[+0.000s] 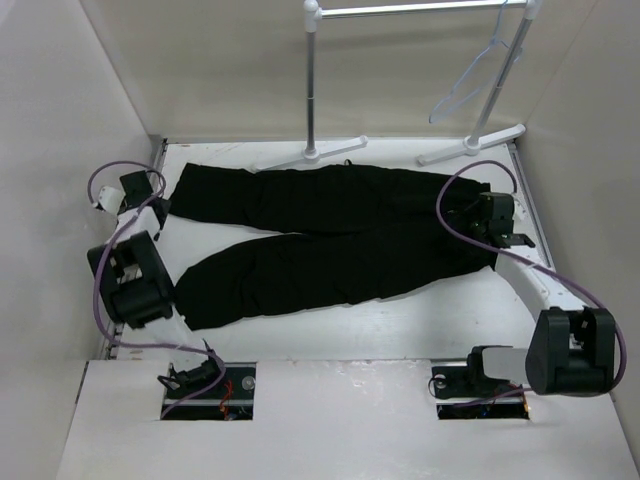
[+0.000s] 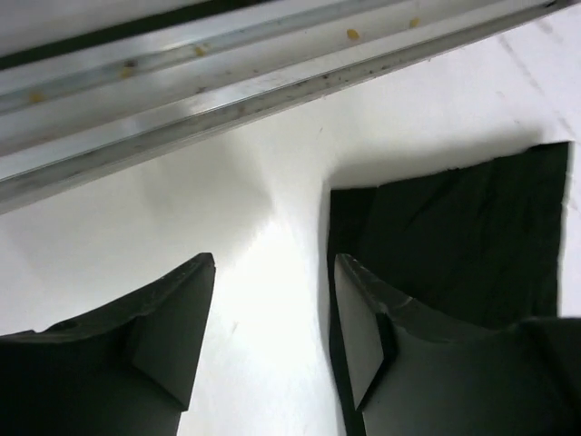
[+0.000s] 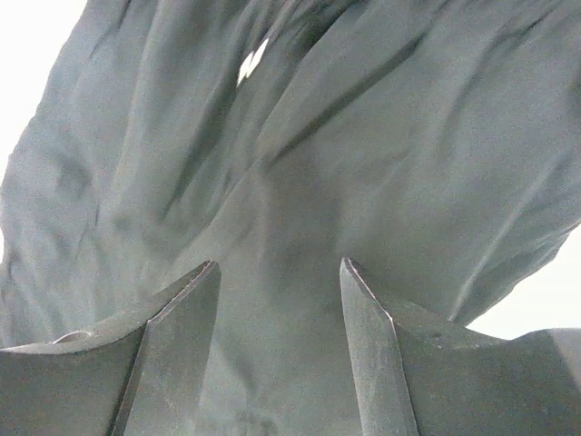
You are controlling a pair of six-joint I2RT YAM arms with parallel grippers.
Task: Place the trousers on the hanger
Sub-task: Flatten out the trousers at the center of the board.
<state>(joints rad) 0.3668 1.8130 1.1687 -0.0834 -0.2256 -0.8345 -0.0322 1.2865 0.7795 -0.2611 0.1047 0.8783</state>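
1. Black fabric spreads across the white table point(image 1: 350, 330): the trousers point(image 1: 330, 235) lie flat, waist to the right, both legs running out to the left, the far leg's end near the table's far-left corner.
2. The hanger point(image 1: 480, 70) – thin, pale, almost see-through – hangs from the bar of a white clothes rack point(image 1: 312, 90) at the far right, well apart from the trousers.
3. The left gripper point(image 1: 145, 195) sits at the far left, just beside the end of the far leg.
4. In the left wrist view this gripper point(image 2: 272, 263) has its jaws parted with only bare table between them; the edge of the black cloth point(image 2: 454, 236) runs along the right-hand finger, and a metal rail point(image 2: 227, 82) crosses beyond.
5. The right gripper point(image 1: 490, 215) is over the waist end at the right.
6. Its wrist view shows the jaws point(image 3: 277, 268) standing apart above creased dark cloth point(image 3: 318, 136) – nothing is pinched between the fingers, though whether the tips touch the fabric cannot be told.
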